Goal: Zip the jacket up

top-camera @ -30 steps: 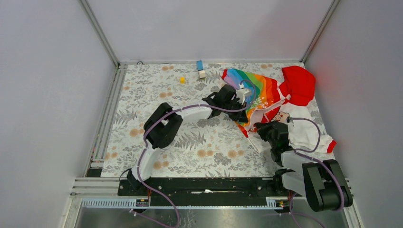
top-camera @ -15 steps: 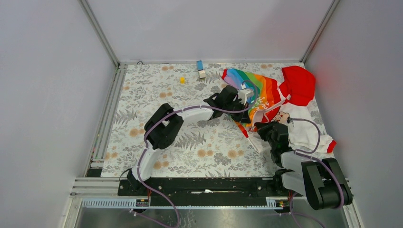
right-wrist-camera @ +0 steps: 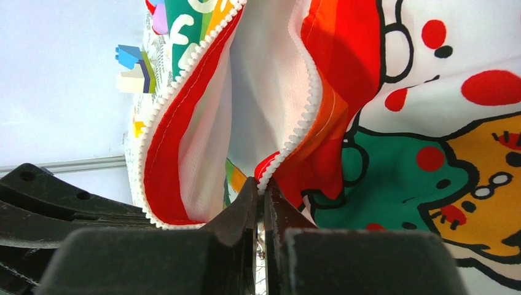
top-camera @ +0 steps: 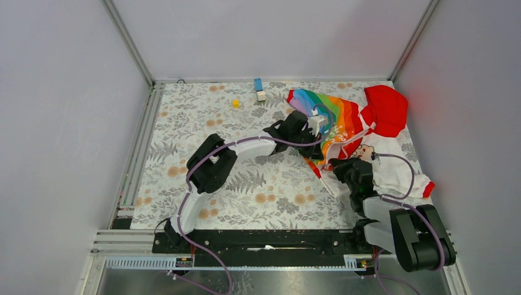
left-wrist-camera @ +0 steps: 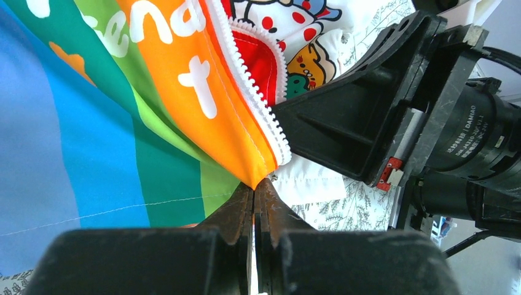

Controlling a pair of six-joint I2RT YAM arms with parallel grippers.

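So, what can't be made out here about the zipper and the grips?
- Zipper slider: not seen in any view. In the top view, the jacket is too small to show it.
- Left wrist: the left fingers hide how much of the orange corner is pinched.
- Right wrist: the right fingers hide the end of the zipper teeth.

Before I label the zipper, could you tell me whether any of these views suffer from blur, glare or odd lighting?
Top external: even, soft light with no glare; the red hood of the jacket tints the right wall reddish. Left wrist: the left gripper, close to the lens, is blurred, while the zipper teeth are sharp. Right wrist: likewise, the right gripper is soft and the teeth crisp.
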